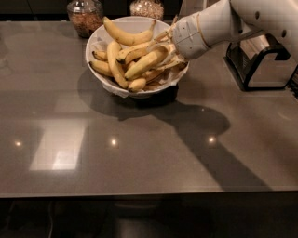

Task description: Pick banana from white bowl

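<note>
The white bowl [100, 39] stands at the back of the grey table, tilted toward me and piled with several yellow bananas. One long banana [126, 35] lies across the top, and another banana [144, 62] lies at the middle right. My gripper [166, 50] reaches in from the right on a white arm [219, 25]. It is down among the bananas at the bowl's right rim, against the middle-right banana. The pile partly hides the gripper's tip.
Two glass jars of grain [85, 15] [146, 8] stand behind the bowl. A black-framed metal appliance [260, 62] stands at the right edge. The grey tabletop [139, 153] stretches toward me, with the arm's shadow across it.
</note>
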`<state>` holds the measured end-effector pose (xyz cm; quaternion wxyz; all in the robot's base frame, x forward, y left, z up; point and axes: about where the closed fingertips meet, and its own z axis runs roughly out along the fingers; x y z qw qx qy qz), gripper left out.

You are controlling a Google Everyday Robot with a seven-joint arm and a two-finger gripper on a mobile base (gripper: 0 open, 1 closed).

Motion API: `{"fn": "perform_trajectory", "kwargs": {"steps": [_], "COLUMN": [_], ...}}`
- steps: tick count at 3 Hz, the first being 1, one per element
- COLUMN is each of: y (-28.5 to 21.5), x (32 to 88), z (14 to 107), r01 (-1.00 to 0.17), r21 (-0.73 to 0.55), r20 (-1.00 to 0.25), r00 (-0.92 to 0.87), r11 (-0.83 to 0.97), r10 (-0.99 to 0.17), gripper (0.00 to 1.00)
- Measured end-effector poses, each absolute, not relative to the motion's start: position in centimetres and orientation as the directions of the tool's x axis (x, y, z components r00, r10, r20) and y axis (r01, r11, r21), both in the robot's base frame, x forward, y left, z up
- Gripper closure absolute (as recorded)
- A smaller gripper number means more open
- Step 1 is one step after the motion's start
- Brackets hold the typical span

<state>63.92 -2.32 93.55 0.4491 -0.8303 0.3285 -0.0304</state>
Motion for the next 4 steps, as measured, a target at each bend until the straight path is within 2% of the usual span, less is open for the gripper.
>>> {"fn": "perform_trajectory", "kwargs": {"steps": [1, 2, 4], "y": [-2.5, -3.2, -5.1], "x": [64.0, 63.8, 61.1], "z": [93.7, 95.1, 98.8], "r01": [-0.518, -0.504, -0.469], "r21": [-0.767, -0.781, -0.813], "r20": [-0.243, -0.225, -0.206], "r00": [0.782, 0.779, 0.785], "r11": [-0.38, -0.37, -0.344], "r10": [-0.574, -0.585, -0.585], "gripper": [0.89, 1.0, 1.0]}}
